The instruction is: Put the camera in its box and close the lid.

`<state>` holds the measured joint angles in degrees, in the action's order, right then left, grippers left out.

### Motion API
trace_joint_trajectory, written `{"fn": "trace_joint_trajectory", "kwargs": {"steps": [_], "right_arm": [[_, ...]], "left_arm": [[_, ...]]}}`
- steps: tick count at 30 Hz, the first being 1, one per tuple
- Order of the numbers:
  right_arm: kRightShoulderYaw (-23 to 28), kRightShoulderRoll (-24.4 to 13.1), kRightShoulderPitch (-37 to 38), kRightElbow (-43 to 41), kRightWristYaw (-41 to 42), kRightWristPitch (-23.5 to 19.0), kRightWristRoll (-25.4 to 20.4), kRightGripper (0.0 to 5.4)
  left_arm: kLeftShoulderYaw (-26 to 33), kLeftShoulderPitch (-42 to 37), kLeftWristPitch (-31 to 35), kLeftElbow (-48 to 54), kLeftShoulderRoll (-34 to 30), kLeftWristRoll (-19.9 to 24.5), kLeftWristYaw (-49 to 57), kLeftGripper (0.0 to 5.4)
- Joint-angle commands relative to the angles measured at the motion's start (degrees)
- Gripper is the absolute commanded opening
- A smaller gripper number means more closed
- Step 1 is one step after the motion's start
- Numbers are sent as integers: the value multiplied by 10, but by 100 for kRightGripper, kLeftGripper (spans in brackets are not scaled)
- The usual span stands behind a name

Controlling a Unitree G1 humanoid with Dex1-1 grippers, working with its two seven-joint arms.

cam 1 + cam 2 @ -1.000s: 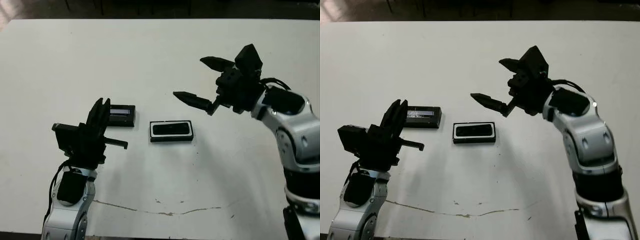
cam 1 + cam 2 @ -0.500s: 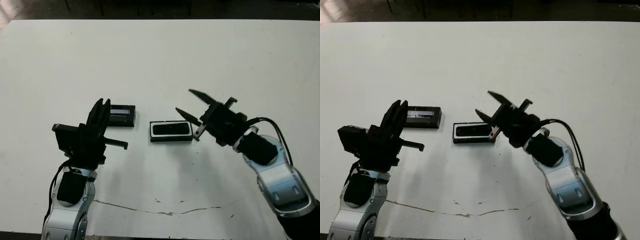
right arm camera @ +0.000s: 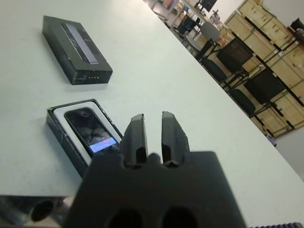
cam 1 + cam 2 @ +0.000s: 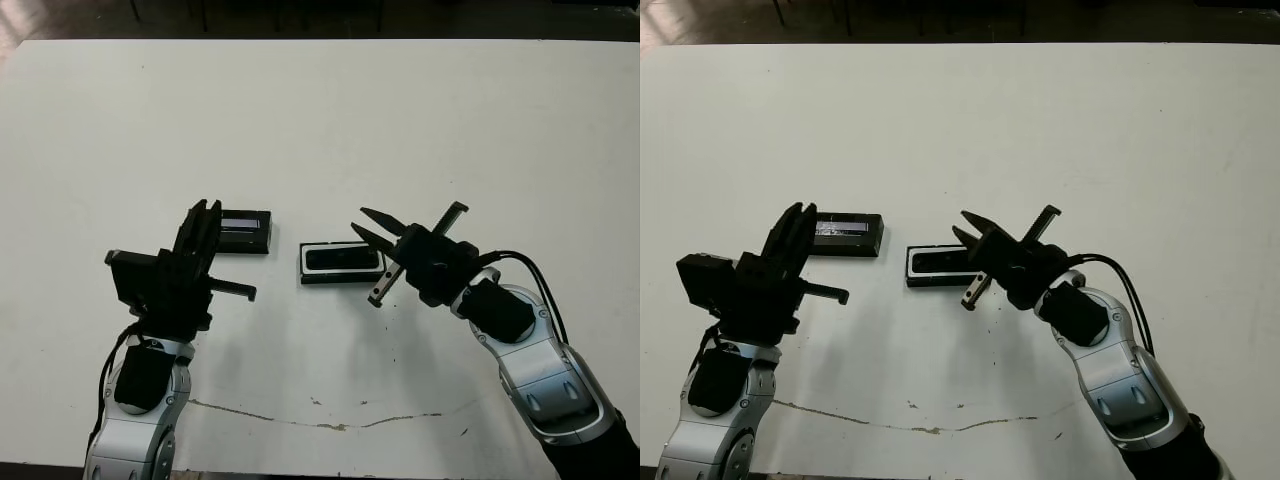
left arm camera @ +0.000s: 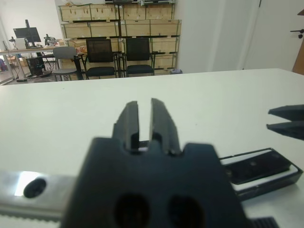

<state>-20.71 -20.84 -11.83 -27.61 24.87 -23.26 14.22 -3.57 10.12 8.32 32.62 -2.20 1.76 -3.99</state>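
Head views (left and right eye). On the white surface the box lies near the middle, its white lining framing the camera, which already rests inside it. The lid, stripe upward, lies apart from the box on the robot's left side, uncovered and ungripped. The left gripper hovers just beside the lid's near end, its fingers nearly together and holding nothing. The right gripper sits just beside the box's right end, fingers set with only a narrow gap, also empty.

Left wrist view. The left fingers rise close together with a thin slit between them; nothing is between them. The box with the camera inside shows low at one side, and the tips of the right gripper enter at the edge.

Right wrist view. The right fingers stand almost closed, empty, pointing over the box's end. The camera's bluish shiny patch faces up in the box; the lid lies beyond it, well apart.

Progress, as judged: the camera is placed; picking up the lid and fitting it over the box remain.
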Motion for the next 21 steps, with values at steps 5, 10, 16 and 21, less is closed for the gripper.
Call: {"fn": "trace_joint_trajectory", "kwargs": {"steps": [5, 10, 16, 21], "right_arm": [[-17, 6, -5, 15, 14, -50, 15, 1], [-23, 2, 0, 5, 28, -67, 12, 1], [-27, -13, 16, 3, 45, -58, 12, 1], [-33, -28, 37, -1, 49, -49, 21, 1]], "left_arm": [[0, 12, 8, 0, -7, -6, 0, 0], [-1, 11, 11, 2, -6, -5, -1, 0], [0, 10, 15, 3, -4, -1, 0, 0], [0, 9, 15, 3, -5, -2, 0, 0]]}}
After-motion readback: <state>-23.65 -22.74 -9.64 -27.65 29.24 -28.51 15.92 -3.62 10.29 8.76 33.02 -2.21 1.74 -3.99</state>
